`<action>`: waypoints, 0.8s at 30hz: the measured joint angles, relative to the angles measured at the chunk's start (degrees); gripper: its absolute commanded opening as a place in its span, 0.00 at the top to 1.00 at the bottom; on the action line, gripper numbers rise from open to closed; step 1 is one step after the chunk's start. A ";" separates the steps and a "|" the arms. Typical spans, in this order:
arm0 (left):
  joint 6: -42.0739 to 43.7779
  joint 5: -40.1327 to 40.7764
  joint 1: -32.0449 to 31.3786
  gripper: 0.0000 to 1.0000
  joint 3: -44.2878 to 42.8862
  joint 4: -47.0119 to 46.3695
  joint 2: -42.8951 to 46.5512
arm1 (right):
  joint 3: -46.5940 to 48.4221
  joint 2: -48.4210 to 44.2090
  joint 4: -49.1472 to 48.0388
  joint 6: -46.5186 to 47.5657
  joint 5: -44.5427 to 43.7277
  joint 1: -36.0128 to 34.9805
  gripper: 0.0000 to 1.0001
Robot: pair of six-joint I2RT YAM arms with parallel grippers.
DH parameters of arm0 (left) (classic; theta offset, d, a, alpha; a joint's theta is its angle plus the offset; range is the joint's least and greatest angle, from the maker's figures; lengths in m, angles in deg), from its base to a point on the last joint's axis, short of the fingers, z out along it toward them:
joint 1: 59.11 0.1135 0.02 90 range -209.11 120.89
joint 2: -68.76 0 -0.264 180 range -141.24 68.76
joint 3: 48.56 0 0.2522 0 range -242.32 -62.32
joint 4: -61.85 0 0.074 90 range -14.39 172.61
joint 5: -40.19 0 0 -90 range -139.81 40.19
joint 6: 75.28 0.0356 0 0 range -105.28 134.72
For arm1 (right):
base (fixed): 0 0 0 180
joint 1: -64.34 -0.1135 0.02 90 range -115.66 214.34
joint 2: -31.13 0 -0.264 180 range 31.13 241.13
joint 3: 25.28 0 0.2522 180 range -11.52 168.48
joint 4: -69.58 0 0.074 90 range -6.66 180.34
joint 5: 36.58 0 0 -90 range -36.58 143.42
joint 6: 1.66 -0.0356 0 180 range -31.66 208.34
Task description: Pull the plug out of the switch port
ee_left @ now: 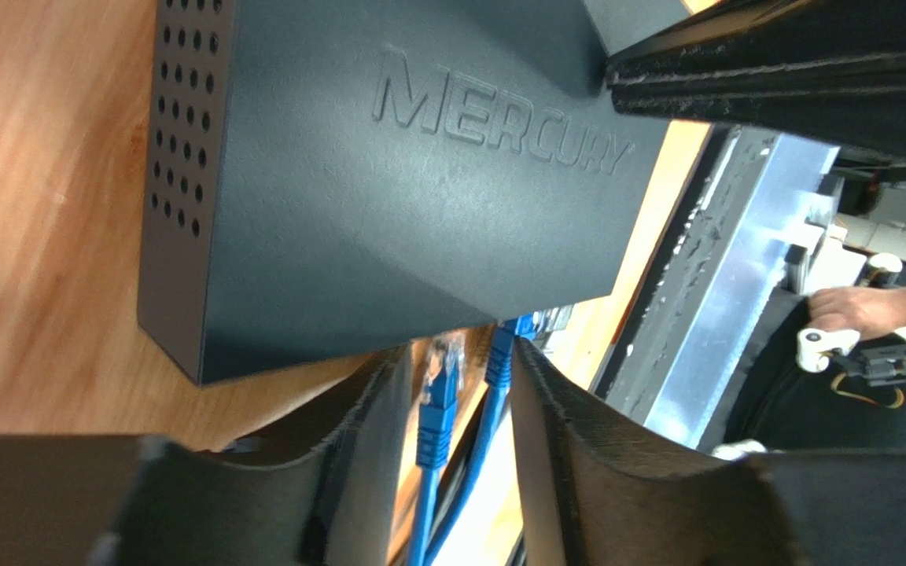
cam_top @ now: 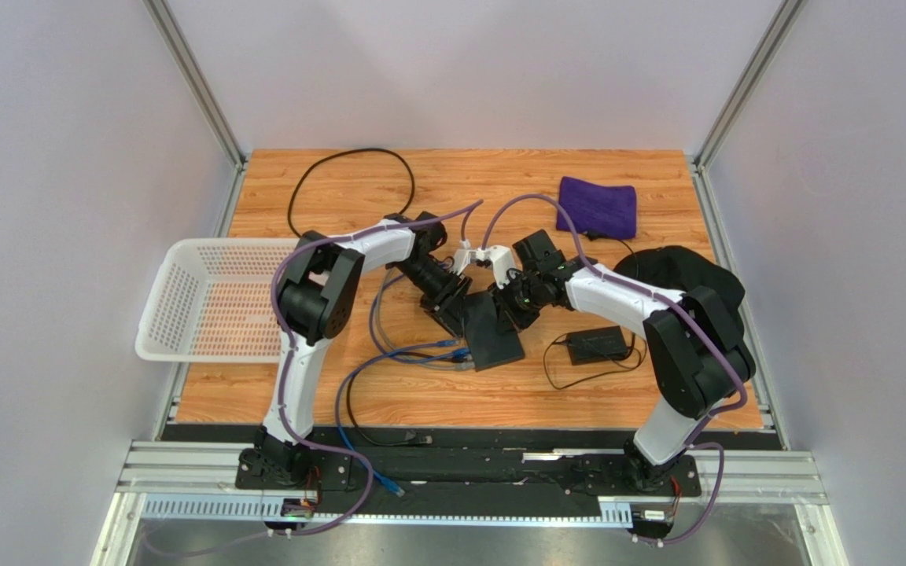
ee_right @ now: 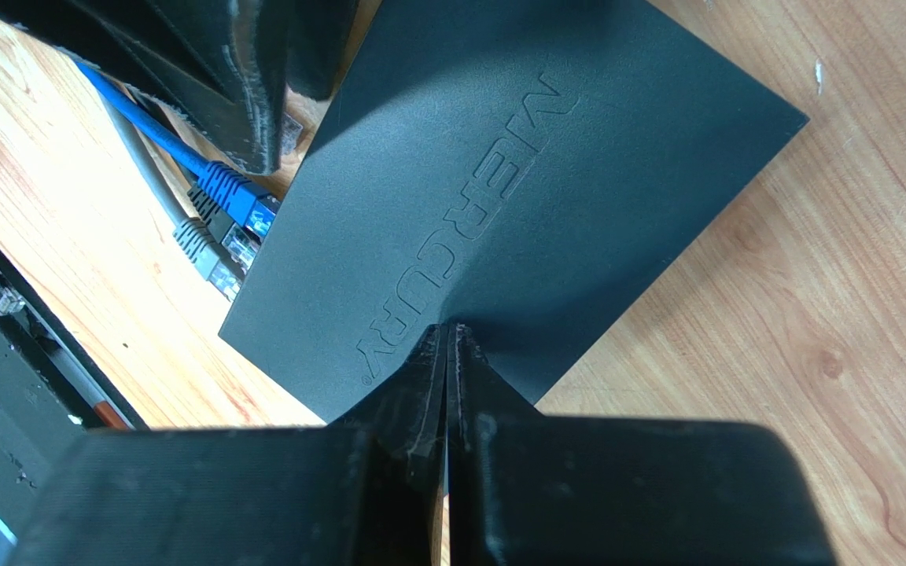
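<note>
The switch (cam_top: 496, 331) is a flat black box marked MERCURY, lying mid-table; it also shows in the left wrist view (ee_left: 399, 201) and the right wrist view (ee_right: 517, 177). My left gripper (ee_left: 458, 351) is open at the switch's socket edge. Between its fingers run a blue plug (ee_left: 437, 407), whose clear tip shows apart from the switch, and a second blue cable (ee_left: 496, 366) that runs up to the sockets. In the right wrist view a blue plug (ee_right: 239, 198) and grey plugs (ee_right: 200, 250) sit in the sockets. My right gripper (ee_right: 450, 333) is shut, its tips resting on the switch's top.
A white basket (cam_top: 210, 295) stands at the left table edge. A purple cloth (cam_top: 597, 206) lies at the back right. A small black power brick (cam_top: 597, 346) with thin cord lies right of the switch. Blue cables (cam_top: 416, 350) trail toward the front edge.
</note>
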 measured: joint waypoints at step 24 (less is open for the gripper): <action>3.08 47.43 0.33 0.45 33.46 -1.38 41.05 | -0.66 -0.66 -0.04 -0.02 -0.42 0.00 1.00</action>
